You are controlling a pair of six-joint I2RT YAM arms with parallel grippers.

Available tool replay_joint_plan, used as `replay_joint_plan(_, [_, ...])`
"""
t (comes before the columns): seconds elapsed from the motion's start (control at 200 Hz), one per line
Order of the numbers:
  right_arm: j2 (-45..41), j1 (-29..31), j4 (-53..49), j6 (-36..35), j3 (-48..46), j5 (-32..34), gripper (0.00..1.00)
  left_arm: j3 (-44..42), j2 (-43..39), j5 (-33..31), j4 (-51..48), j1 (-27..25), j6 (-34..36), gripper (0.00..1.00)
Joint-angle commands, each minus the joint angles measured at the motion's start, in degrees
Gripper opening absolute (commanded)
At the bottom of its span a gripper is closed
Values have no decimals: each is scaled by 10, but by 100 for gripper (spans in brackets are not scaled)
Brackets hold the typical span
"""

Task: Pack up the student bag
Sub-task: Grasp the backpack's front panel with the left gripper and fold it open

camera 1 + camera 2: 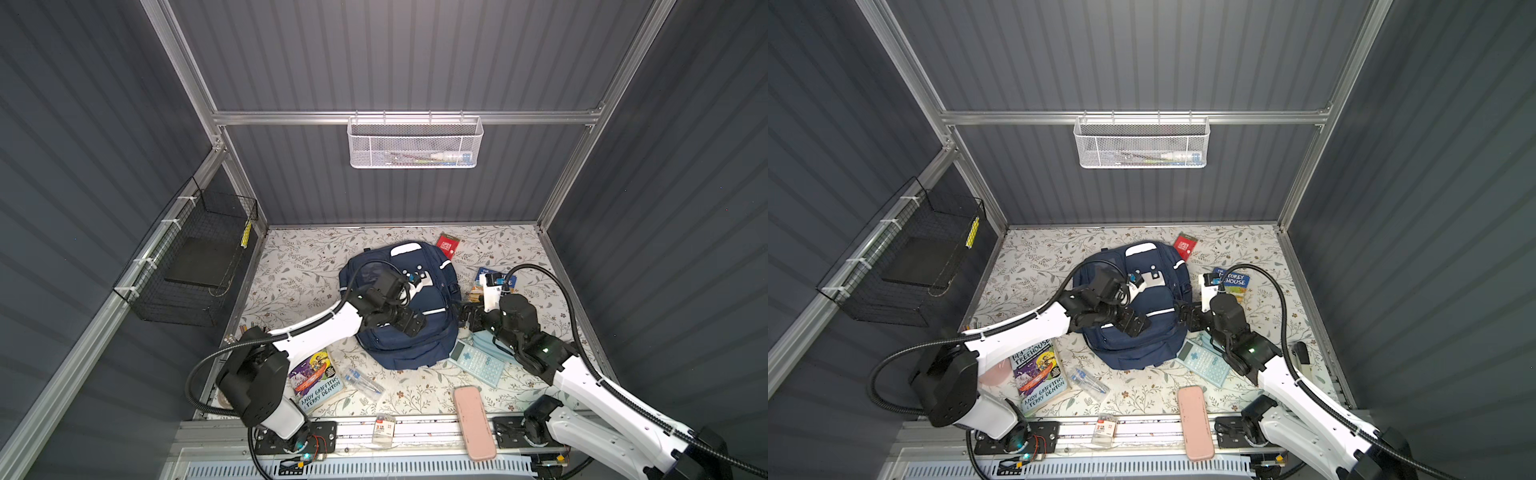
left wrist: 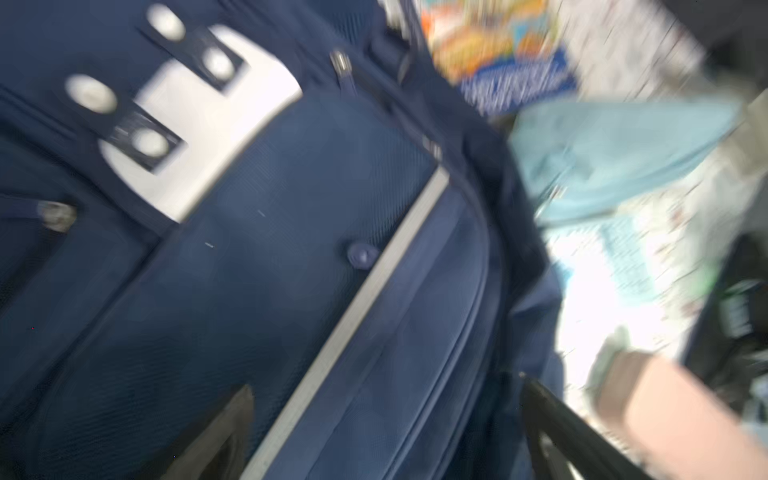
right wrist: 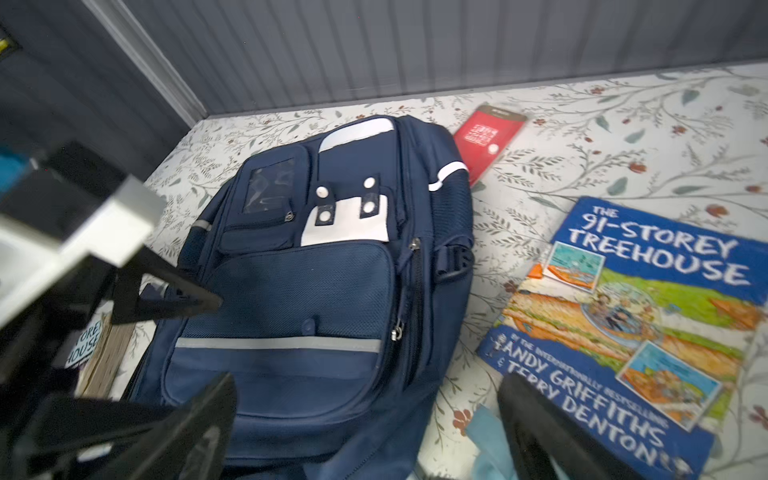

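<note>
even light; left wrist view blurred

The student bag (image 3: pixel 274 386) is matt navy woven cloth. Its front pocket (image 3: pixel 299 286) has a coarser mesh weave above a smooth grey reflective stripe (image 3: pixel 278 344). The book (image 3: pixel 623 311) has a glossy paper cover. The table (image 1: pixel 299 266) shows a matt floral print. At its near edge the pink case (image 1: pixel 473 422) looks smooth. The white basket (image 1: pixel 415 143) is metal mesh.

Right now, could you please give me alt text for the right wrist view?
A navy bag lies front up on the floral table, with a Treehouse book and a red booklet beside it. The open right claw is close by.
</note>
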Motion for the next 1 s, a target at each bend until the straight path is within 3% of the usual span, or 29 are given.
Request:
replay_joint_plan(0.0, [-31,-9,-16,46,-21,-13,99,20,32,-95,-52,-31,87,99])
replay_joint_plan(0.225, [-70,-17,-24,52,-52,-16,99,61,116,-209,-51,-71,106,100])
replay_joint_plan(0.3, [-77,-18,-21,53,-59,-16,99,74,141,-208,-42,-71,109,97])
replay_joint_plan(0.335, [-80,-18,-21,53,-62,-16,99,77,149,-198,-37,-71,109,85])
replay_joint_plan(0.375, [-82,-18,-20,53,-63,-18,99,84,154,-192,-37,-71,108,65])
replay_joint_plan(0.395, [-83,-18,-19,53,-65,-17,99,88,156,-193,-40,-71,105,50])
replay_joint_plan(0.44, [-85,-18,-20,55,-66,-19,99,92,150,-205,-43,-71,95,1])
replay_joint_plan(0.445, [-84,-18,-20,55,-66,-20,99,92,148,-206,-43,-72,95,0])
replay_joint_plan(0.715, [-44,-18,-4,51,-50,-42,99,85,-13,-146,-35,-46,29,0])
replay_joint_plan(0.991, [-5,-17,12,53,-22,-62,99,52,-104,-159,-27,46,-56,0])
